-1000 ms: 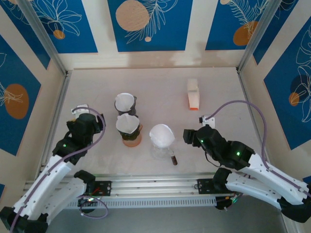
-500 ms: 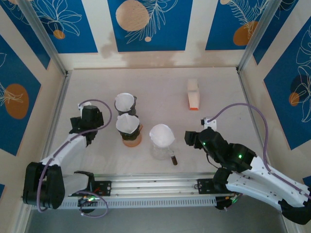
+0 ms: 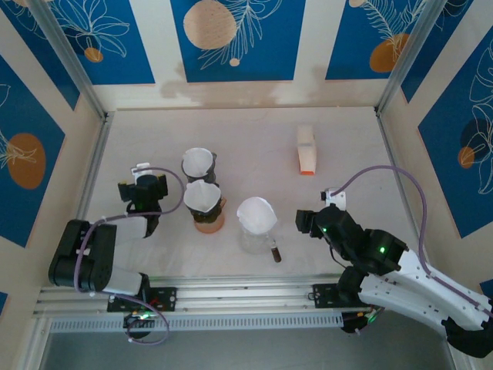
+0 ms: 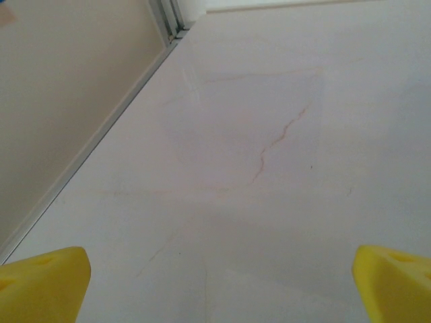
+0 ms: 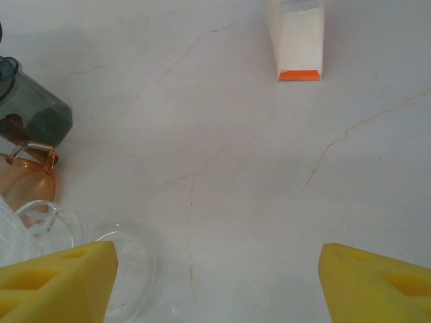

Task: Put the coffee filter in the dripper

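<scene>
Top external shows the coffee filter (image 3: 256, 213) in the dripper (image 3: 248, 241); wrist views show left tool (image 4: 219, 289) and right tool (image 5: 217, 286) agape, empty.

The table (image 4: 269, 202) is pale, matt and smooth, veined like stone; the filter (image 3: 256, 213) looks like white paper; the dripper (image 3: 254, 240) beneath is clear and glossy, perhaps glass; the fingers (image 5: 57, 279) of the right gripper (image 5: 219, 272) are matt yellow plastic.

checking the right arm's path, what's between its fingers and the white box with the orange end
Nothing: in the right wrist view, the stretch from the right fingers to the white box is bare table.
</scene>
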